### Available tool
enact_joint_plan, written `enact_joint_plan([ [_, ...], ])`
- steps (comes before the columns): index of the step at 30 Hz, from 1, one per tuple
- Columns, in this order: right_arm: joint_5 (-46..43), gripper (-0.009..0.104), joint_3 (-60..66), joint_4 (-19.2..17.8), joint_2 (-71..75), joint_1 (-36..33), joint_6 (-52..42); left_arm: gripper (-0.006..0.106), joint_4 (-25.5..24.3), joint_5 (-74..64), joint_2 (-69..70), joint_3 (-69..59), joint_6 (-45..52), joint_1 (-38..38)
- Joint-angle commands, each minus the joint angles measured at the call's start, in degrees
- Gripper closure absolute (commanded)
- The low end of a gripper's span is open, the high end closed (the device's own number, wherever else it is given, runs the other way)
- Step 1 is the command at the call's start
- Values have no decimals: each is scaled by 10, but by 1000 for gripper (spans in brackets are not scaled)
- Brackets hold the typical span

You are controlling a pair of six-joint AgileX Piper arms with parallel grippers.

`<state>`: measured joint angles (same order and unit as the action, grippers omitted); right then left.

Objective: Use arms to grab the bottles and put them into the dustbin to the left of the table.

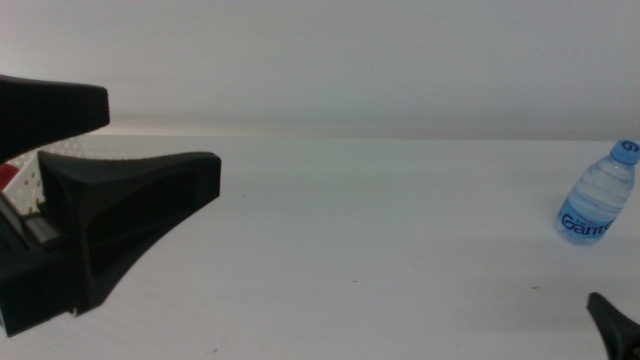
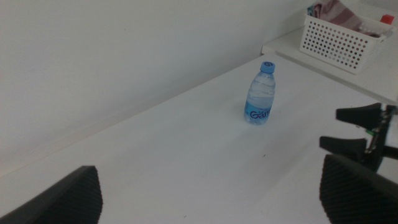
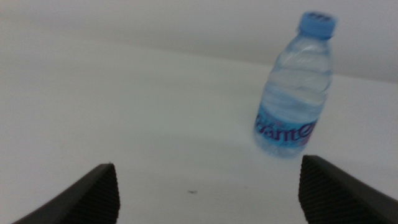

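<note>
Standing upright on the bench (image 1: 380,230), the water bottle (image 1: 598,194) faces the right tool (image 3: 208,193), jaws spread; the left tool (image 1: 150,150), spread, holds nothing.

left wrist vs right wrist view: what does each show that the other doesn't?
Only the left wrist view shows the white perforated basket with red items inside, standing on a separate surface past the table, plus the left gripper, open. Only the right wrist view shows the bottle's label lettering close up. Both show the upright blue-capped water bottle on the table, with neither gripper touching it.
</note>
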<state>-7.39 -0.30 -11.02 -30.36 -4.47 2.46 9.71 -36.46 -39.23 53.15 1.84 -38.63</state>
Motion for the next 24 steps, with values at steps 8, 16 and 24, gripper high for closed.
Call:
enact_joint_plan([
  [8, -196, 18, 24, 115, -198, 110, -40, 7, 1, 11, 2, -3, -2, -4],
  [16, -224, 18, 24, 110, -221, 164, -44, 7, 1, 11, 2, -3, -3, -4],
  [24, -369, 18, 23, 115, -355, 164, -55, 7, 1, 11, 2, -3, -3, -4],
])
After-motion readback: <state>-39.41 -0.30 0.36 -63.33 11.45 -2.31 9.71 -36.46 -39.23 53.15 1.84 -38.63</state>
